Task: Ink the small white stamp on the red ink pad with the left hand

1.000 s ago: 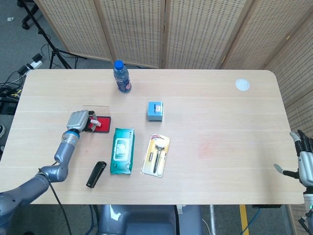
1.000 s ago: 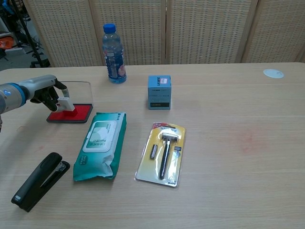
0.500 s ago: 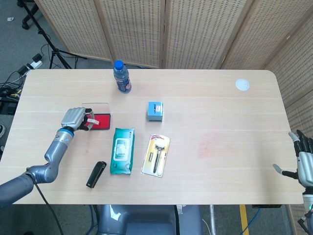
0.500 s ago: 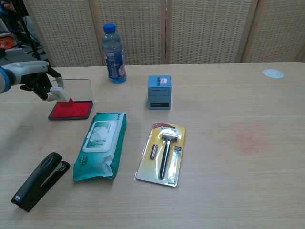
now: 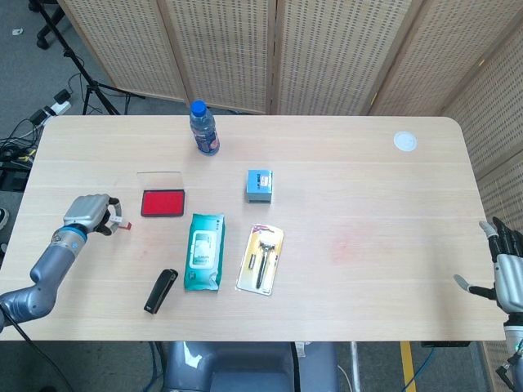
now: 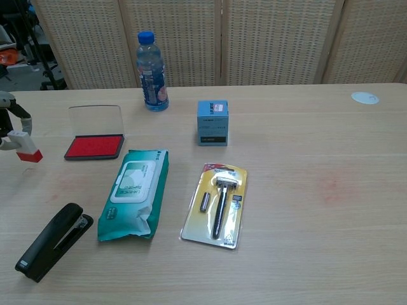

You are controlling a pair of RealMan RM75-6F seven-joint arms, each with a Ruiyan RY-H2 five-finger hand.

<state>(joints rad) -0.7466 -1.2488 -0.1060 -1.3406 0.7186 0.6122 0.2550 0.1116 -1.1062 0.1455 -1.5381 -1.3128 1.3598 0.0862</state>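
2 views here. Head view: left hand (image 5: 86, 214) pinches the small white stamp (image 5: 118, 224) near the worktop's left edge, clear of the red ink pad (image 5: 163, 202); right hand (image 5: 504, 276) idle, fingers spread. Chest view: the stamp's face (image 6: 29, 155) looks red, so inking seems done.

Pale wooden table (image 5: 343, 171) with rounded corners, filling most of both views. Behind it, along the top of the frame, folding screens (image 5: 270, 49) of woven cane in light wood frames. Upper left: grey floor (image 5: 24, 73), black tripod legs (image 5: 86, 86), cables.
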